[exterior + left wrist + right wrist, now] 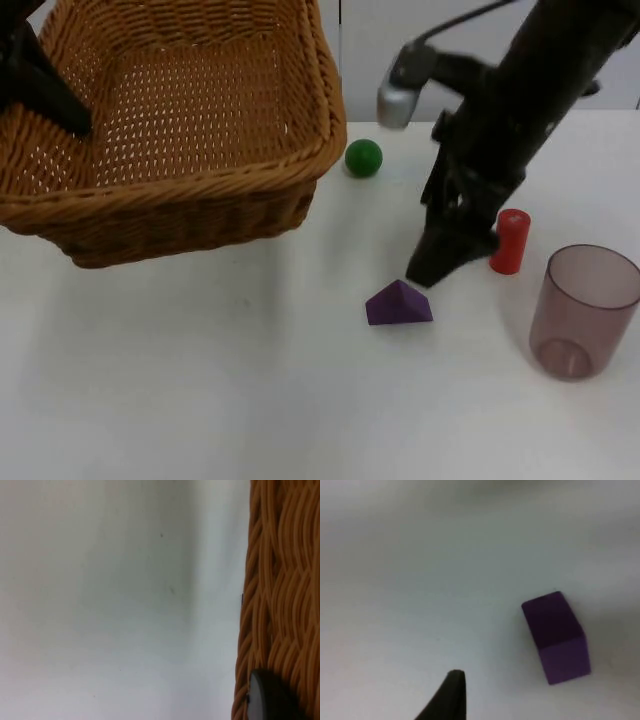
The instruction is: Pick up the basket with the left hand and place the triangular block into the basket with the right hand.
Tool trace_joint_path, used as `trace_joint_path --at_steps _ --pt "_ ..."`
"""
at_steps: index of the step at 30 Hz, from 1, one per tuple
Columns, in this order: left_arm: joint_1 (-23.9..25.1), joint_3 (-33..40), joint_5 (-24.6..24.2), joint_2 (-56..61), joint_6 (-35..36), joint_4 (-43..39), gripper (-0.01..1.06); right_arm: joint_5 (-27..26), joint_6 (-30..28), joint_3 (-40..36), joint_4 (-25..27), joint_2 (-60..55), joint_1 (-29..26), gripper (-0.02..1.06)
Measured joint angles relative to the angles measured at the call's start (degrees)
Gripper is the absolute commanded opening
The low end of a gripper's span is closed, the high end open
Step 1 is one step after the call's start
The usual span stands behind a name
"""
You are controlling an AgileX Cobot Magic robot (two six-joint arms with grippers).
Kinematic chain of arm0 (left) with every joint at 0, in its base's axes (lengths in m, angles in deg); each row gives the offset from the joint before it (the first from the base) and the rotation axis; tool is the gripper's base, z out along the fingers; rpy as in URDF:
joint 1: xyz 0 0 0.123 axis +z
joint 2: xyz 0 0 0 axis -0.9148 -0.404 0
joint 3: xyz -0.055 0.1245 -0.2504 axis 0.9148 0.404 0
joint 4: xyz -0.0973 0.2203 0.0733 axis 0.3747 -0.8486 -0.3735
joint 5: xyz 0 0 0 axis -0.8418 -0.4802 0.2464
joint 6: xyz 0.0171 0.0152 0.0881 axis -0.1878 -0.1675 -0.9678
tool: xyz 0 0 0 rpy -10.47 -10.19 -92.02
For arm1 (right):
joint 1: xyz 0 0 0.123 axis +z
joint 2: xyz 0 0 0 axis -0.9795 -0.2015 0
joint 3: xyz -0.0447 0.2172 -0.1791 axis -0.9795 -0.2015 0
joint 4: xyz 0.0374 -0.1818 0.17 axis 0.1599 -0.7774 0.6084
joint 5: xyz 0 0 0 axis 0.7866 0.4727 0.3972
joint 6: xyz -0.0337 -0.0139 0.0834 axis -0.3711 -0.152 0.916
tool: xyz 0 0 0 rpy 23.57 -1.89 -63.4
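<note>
one wicker basket (180, 130) at upper left, gripped at its rim by the left gripper (40, 75). one purple triangular block (399, 304) lies mid-frame on the white table (200, 380), ridge running left-right. right gripper (432, 268) is just above it; its opening can't be judged. one green ball (364, 158), one red cylinder (511, 241), one tinted cup (582, 312).

Woven basket (280, 595) wall beside the white table (110, 605); a black fingertip, apparently touching it.

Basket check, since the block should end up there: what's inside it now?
The basket, held up by the left gripper, shows only bare wicker weave inside. The purple triangular block lies on the table below the right gripper.
</note>
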Motion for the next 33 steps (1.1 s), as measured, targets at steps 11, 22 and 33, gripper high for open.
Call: trace_joint_path --at_steps 11,22,33 --pt "0.00 0.00 -0.05 0.00 0.33 -0.10 0.01 -6.54 -1.60 0.13 -0.87 -6.00 2.37 1.05" --pt "0.00 0.00 -0.30 0.00 0.33 -0.32 0.01 -9.15 -1.71 0.13 -2.67 -7.92 2.37 1.05" --pt "0.00 0.00 -0.30 0.00 0.54 -0.32 0.01 -8.90 -1.95 0.13 -2.67 -9.38 2.37 0.99"
